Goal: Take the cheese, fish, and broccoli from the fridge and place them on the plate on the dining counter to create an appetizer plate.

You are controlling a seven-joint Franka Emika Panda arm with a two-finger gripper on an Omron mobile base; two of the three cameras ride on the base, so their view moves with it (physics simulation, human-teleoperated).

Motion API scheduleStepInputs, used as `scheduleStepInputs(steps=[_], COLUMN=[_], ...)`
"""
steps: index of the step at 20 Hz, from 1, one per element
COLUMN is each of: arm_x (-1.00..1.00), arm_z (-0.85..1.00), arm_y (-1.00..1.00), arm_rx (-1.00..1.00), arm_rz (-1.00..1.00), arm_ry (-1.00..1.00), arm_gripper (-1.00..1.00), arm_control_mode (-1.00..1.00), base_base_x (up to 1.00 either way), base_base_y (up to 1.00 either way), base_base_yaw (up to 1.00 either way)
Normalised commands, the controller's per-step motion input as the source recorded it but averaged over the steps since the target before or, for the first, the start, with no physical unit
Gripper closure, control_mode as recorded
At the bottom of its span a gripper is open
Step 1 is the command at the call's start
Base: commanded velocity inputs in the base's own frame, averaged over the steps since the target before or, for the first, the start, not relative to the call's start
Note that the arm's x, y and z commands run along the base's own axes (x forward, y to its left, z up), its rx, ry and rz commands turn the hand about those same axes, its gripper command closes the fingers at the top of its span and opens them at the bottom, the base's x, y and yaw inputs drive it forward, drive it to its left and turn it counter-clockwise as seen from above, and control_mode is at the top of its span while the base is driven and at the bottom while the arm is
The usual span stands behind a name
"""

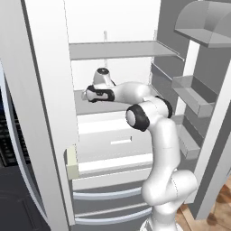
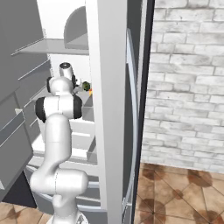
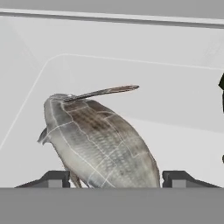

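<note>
the hand view looks right at the fish (image 3: 98, 140). it is grey and scaly and lies on a pale shelf inside the fridge (image 1: 113, 49). the two dark fingertips (image 3: 54, 178) stand on each side of the fish, with the gripper (image 3: 114, 179) spread wide and not squeezing it yet. a thin fin sticks up from the fish's back. a bit of something dark green peeks in at the right edge.

the left base view shows the white arm (image 1: 158, 135) reaching deep into the fridge, over the white drawer (image 1: 113, 135). the arm hides the fish here. the door bins (image 1: 191, 97) hang on the right, close to the elbow.

the right base view shows the broccoli (image 2: 86, 85) on the shelf, with a spot of orange just beside it that may be the cheese (image 2: 90, 92). the fridge's tall white door edge (image 2: 109, 109) blocks much of the inside. there is a shelf above the hand.
</note>
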Motion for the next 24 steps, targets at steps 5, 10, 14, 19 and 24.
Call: scheduleStepInputs(steps=[5, 10, 14, 19, 24], arm_x=[-0.66, -1.0, -1.0, -1.0, -1.0], arm_z=[-0.38, -0.23, -0.02, 0.38, 1.0], arm_y=[0.05, 0.03, 0.0, -0.03, -0.03], arm_rx=[0.0, 0.0, 0.0, 0.08, 0.28], arm_rz=[0.0, -0.04, -0.11, -0.14, -0.15], arm_ry=[-0.16, -0.37, -0.39, -0.3, -0.1], arm_gripper=[1.0, 1.0, 1.0, 1.0, 1.0], arm_control_mode=[-1.0, -1.0, -1.0, -1.0, -1.0], base_base_x=[0.0, 0.0, 0.0, 0.0, 0.0], base_base_y=[0.0, 0.0, 0.0, 0.0, 0.0], base_base_yaw=[0.0, 0.0, 0.0, 0.0, 0.0])
